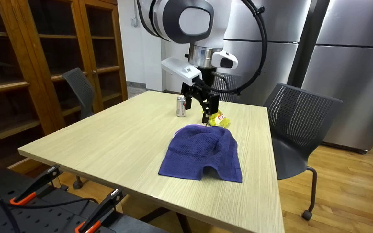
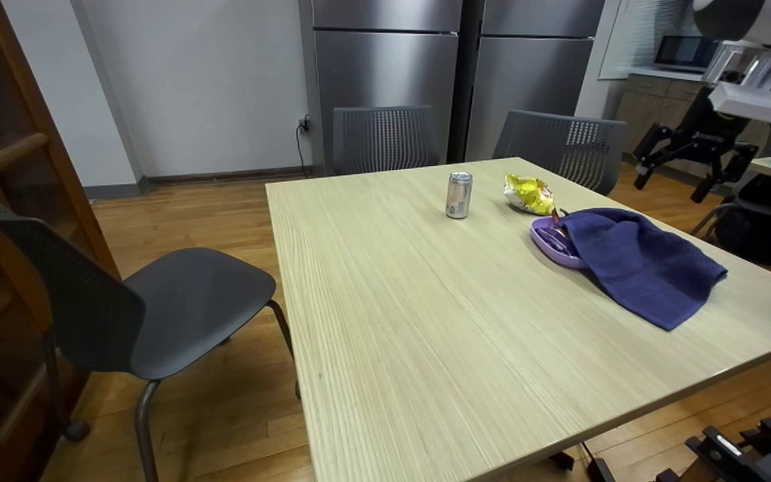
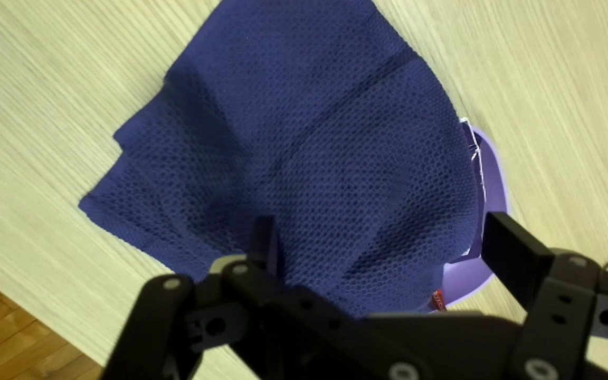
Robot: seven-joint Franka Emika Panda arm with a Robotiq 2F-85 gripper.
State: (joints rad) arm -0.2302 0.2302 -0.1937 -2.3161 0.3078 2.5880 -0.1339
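My gripper point(image 1: 198, 111) is open and empty, held above the table; its parted fingers also show in an exterior view point(image 2: 670, 188) and in the wrist view point(image 3: 380, 227). A dark blue towel point(image 1: 202, 152) lies rumpled on the table below it and fills much of the wrist view point(image 3: 309, 137). The towel covers most of a light purple dish point(image 2: 553, 254); its rim shows beside the right finger in the wrist view point(image 3: 495, 174). A dark purple packet point(image 2: 555, 239) and a red-tipped item point(image 3: 438, 300) show in the dish; the rest is hidden.
A silver can point(image 1: 181, 106) and a crumpled yellow bag point(image 2: 529, 193) stand on the wooden table point(image 2: 392, 301) beyond the dish. Dark chairs point(image 1: 303, 116) are around the table. Black clamps point(image 1: 102, 208) sit near its edge. Steel refrigerators point(image 2: 385, 87) and a wooden cabinet point(image 1: 49, 64) stand behind.
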